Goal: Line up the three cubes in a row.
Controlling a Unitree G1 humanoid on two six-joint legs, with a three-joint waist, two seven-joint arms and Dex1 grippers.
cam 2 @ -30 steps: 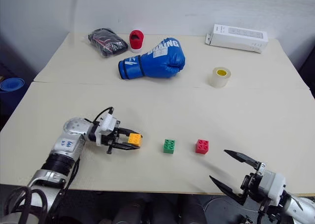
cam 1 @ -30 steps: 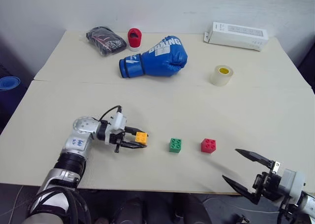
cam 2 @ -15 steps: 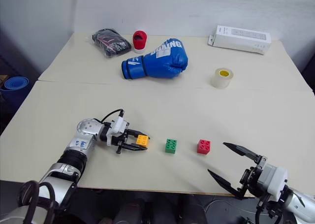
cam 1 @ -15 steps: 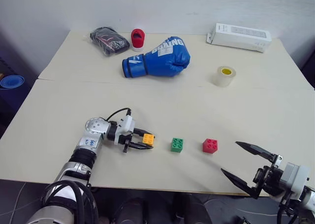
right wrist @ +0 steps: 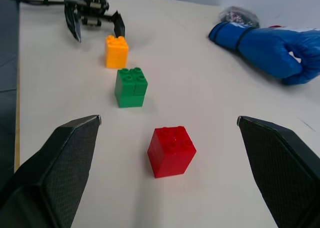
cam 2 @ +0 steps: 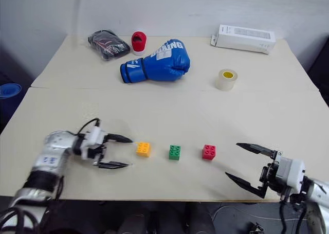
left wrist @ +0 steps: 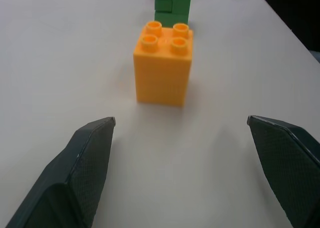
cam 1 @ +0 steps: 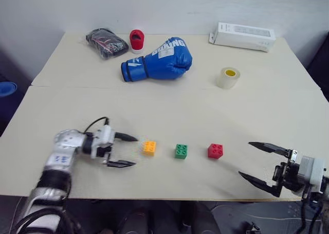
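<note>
On a pale beige surface [cam 1: 169, 110], the robot's left hand [cam 1: 125, 150] has just let go of the small orange-yellow studded plastic cube [cam 1: 149, 147]. A moment ago its two black fingers were closed around that cube; now they are spread wide and have drawn back, leaving a clear gap between the fingertips and the cube. The cube stands upright on the surface, at the left end of a row with the small green studded plastic cube [cam 1: 181, 151] in the middle and the small red studded plastic cube [cam 1: 215, 150] on the right, evenly spaced and nearly straight. The right hand [cam 1: 261, 162] hovers open near the surface's front edge, beside the red cube, holding nothing. The row looks complete, so the task appears done.
</note>
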